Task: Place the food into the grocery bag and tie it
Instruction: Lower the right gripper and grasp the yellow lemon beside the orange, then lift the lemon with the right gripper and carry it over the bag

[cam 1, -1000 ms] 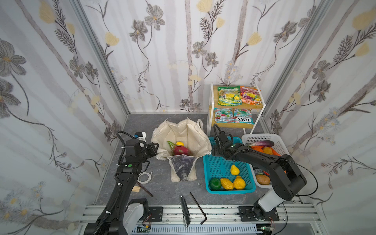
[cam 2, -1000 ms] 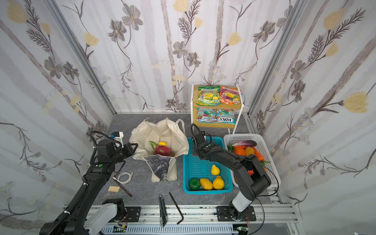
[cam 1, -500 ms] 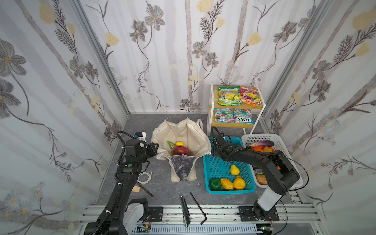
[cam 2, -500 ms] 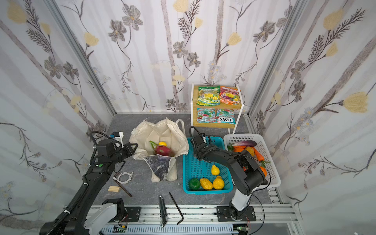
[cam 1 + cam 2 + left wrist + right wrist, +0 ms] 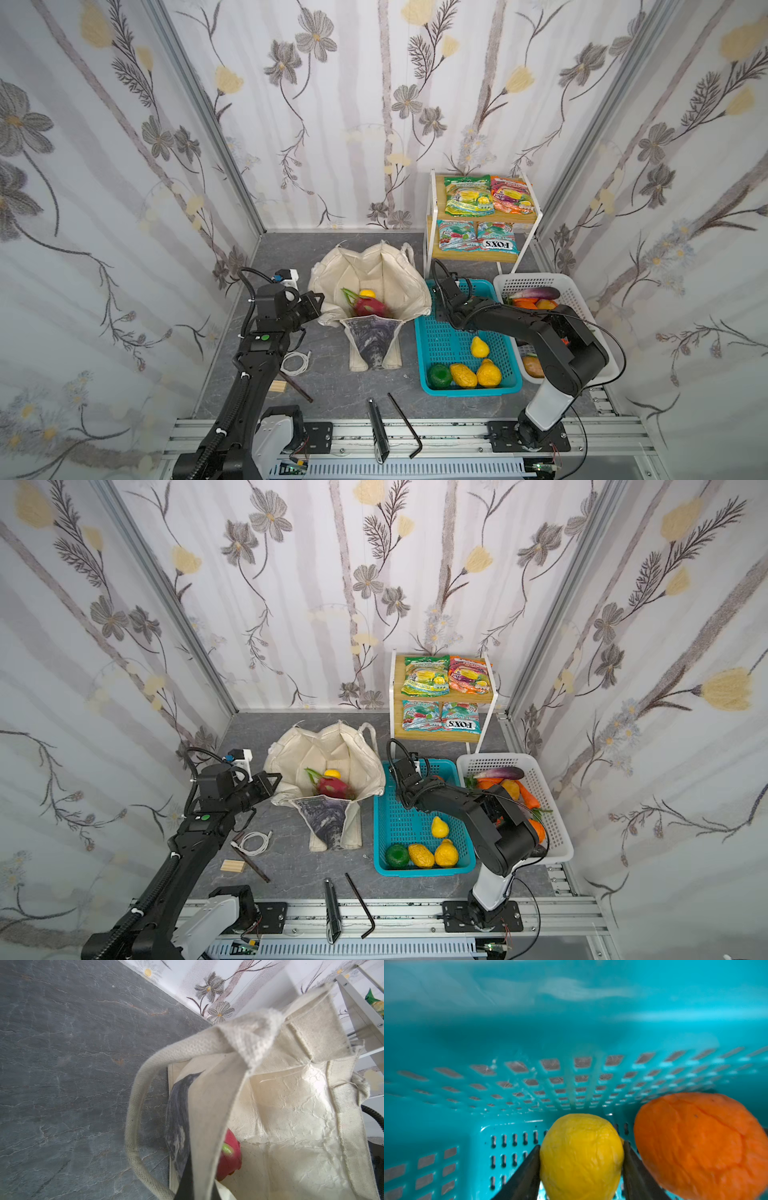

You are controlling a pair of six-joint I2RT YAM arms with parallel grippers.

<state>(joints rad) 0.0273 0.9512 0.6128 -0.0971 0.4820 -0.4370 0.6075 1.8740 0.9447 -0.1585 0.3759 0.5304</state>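
the small yellow fruit (image 5: 581, 1155) sits in the far corner of the teal basket (image 5: 571, 1022), and my right gripper (image 5: 581, 1145) is closed around it. in the right wrist view both dark fingers (image 5: 527, 1174) press flat against its sides. it rests low in the basket, so i judge this as a grasp just made, not a lift. a round orange fruit (image 5: 699, 1142) lies just beside the outer finger, close enough that i expect it to get nudged when i pull up. the grocery bag (image 5: 386, 274) stands open just to the left of the basket in both top views. the dragon fruit (image 5: 368, 308) and the other yellow fruit (image 5: 367, 294) already lie inside it. my left gripper (image 5: 318, 301) is clenched on the bag's near-side rim. in the left wrist view the cream cloth runs straight down into the jaws. i read that hold as propping the mouth wide so the right arm can drop things in without the canvas folding shut. the green-yellow packet (image 5: 467, 195) and orange packet (image 5: 510, 194) lie on the top of the shelf (image 5: 428, 232) behind, not yet bagged, and the handles are untied.
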